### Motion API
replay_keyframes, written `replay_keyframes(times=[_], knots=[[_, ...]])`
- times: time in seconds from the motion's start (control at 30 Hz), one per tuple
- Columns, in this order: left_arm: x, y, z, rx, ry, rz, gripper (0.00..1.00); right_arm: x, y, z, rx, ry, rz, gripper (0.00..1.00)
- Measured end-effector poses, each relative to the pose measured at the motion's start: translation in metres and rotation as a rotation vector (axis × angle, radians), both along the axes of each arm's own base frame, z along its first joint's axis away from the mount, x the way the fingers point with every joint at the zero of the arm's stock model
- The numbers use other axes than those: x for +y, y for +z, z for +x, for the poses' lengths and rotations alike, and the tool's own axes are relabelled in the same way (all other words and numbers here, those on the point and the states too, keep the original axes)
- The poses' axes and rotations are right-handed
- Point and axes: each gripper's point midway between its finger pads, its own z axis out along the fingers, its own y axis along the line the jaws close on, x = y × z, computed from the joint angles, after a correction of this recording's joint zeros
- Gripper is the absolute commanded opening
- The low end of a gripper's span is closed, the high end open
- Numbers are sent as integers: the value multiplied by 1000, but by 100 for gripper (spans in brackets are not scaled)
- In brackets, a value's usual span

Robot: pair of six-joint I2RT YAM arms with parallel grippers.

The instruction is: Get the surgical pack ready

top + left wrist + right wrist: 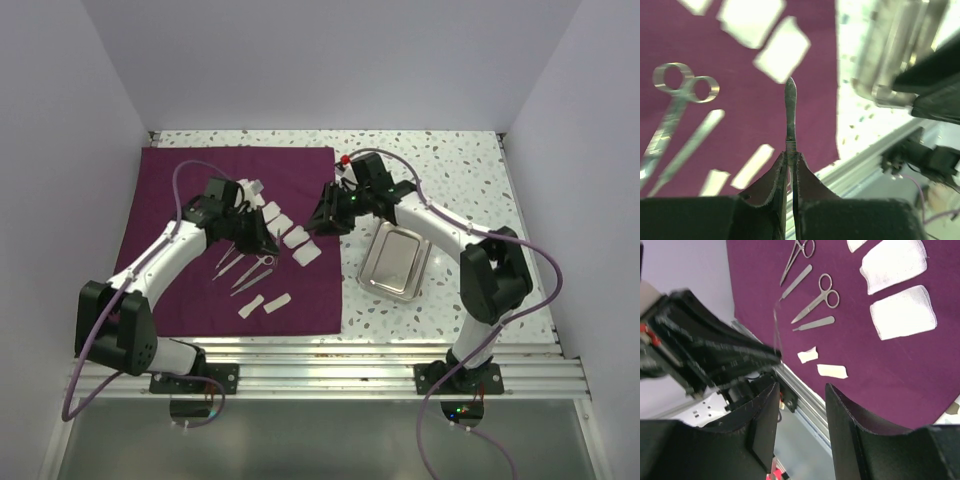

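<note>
We see left gripper clamped on slim steel tweezers (edge-on), above large maroon cloth. Small metal scissors, white gauze pads lie there. Right gripper parted, empty. Shallow rectangular steel tray just beside cloth.

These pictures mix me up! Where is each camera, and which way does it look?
Top: above, behind the arms, looking down at the maroon cloth and steel tray; both arms show.
Left wrist: on the left arm, facing the cloth; its jaws pinch tweezers.
Right wrist: on the right arm, facing the cloth; its open jaws show.
Both wrist views share the scissors.
</note>
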Motion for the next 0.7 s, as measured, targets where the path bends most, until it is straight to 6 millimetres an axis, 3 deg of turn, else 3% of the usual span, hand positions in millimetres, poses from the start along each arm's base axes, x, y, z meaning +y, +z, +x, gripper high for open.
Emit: replay_keyframes(times=[0.23,0.53,0.67,0.7], knots=[[-46,16,-16,4,-77,-105,0,7,2,2,21,-20,16,45],[-79,26,-28,15,-143,-151,0,19,-6,-8,44,7,11,42],[-83,32,-22,0,-145,-159,0,22,-16,-11,66,13,-2,29],[-84,33,-21,-2,-145,-159,0,22,-18,-11,69,13,-5,19]])
